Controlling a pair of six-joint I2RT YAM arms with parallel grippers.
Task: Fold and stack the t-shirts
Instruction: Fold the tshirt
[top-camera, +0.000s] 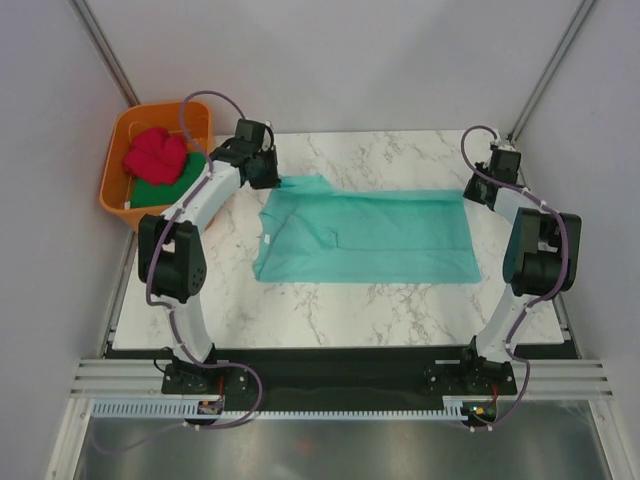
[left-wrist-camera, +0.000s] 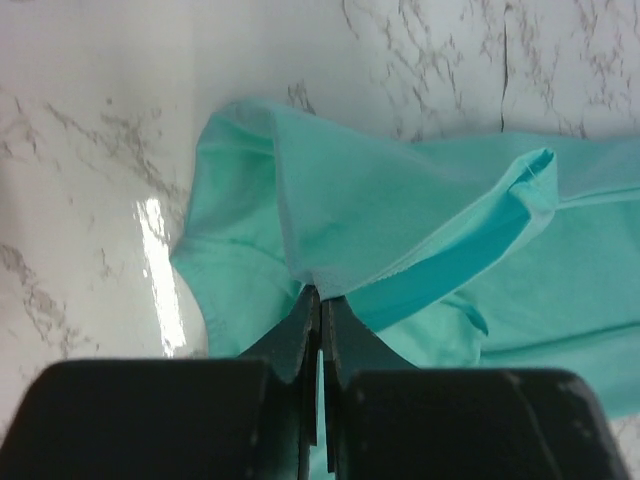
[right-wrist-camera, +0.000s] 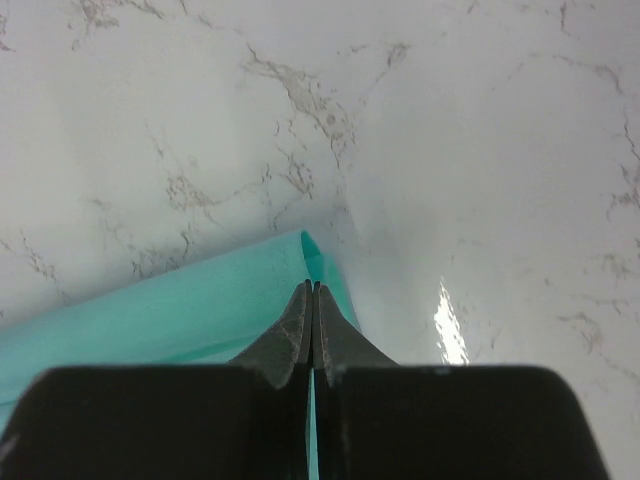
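Teal shirt (top-camera: 365, 237) lies partly on table (top-camera: 330, 310), far edge lifted, spread btwn both grippers. L gripper (left-wrist-camera: 318, 296) clamped on its far-left corner, cloth bunched; R gripper (right-wrist-camera: 311, 290) clamped on far-right corner. Beyond, far left: red shirt (top-camera: 156, 153) atop green shirt (top-camera: 165, 188) in tub (top-camera: 112, 185).

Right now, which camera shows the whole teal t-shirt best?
The top external view: the teal t-shirt lies spread out, with nearly its whole outline visible. The left wrist view shows only part of the shirt, pinched in the left gripper. The right wrist view shows only an edge clamped in the right gripper.
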